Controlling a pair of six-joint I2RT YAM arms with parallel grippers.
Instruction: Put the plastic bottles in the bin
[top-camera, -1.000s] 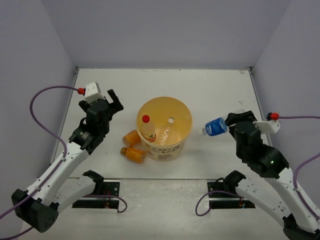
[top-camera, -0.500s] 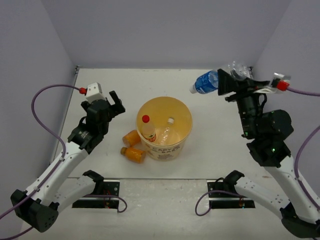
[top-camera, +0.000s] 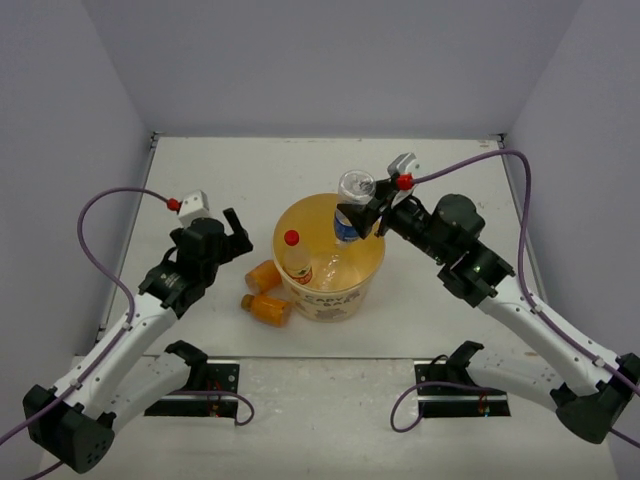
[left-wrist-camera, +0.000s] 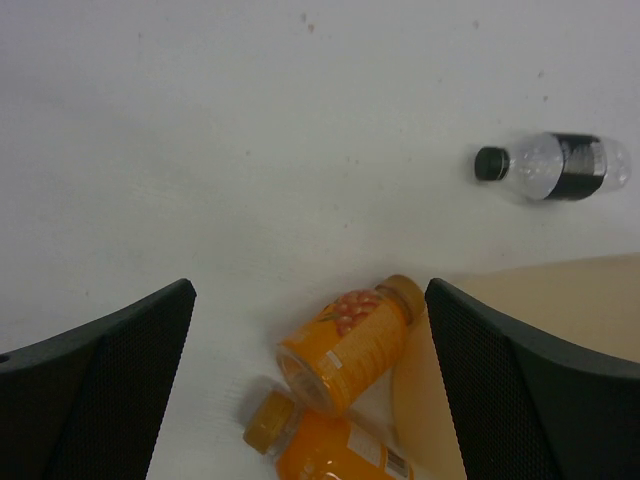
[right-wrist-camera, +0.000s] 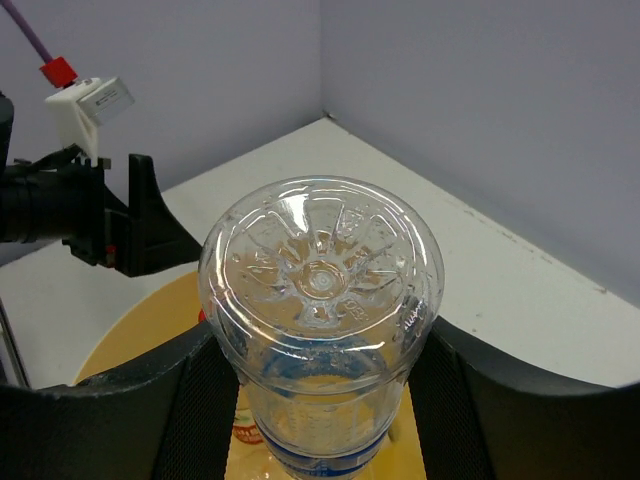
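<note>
The yellow-orange bin (top-camera: 328, 290) stands mid-table. Inside it are the red-capped bottle (top-camera: 295, 256) and a clear unlabelled bottle (top-camera: 336, 266). My right gripper (top-camera: 357, 214) is shut on the blue-labelled bottle (top-camera: 351, 205) and holds it neck-down over the bin's far rim. In the right wrist view its clear base (right-wrist-camera: 320, 275) faces the camera, between my gripper's (right-wrist-camera: 325, 400) fingers. Two orange bottles (top-camera: 263, 275) (top-camera: 268, 309) lie against the bin's left side. My left gripper (top-camera: 232, 226) is open above them; they show between its fingers (left-wrist-camera: 345, 345) (left-wrist-camera: 325, 452).
In the left wrist view a small clear bottle with a dark label and dark cap (left-wrist-camera: 555, 168) lies on the white table, beyond the bin's wall (left-wrist-camera: 560, 300). Grey walls enclose the table on three sides.
My right arm has swung the blue-labelled bottle from the right side, up and across to above the bin, turning it neck-down. My left gripper has shifted slightly towards the orange bottles.
</note>
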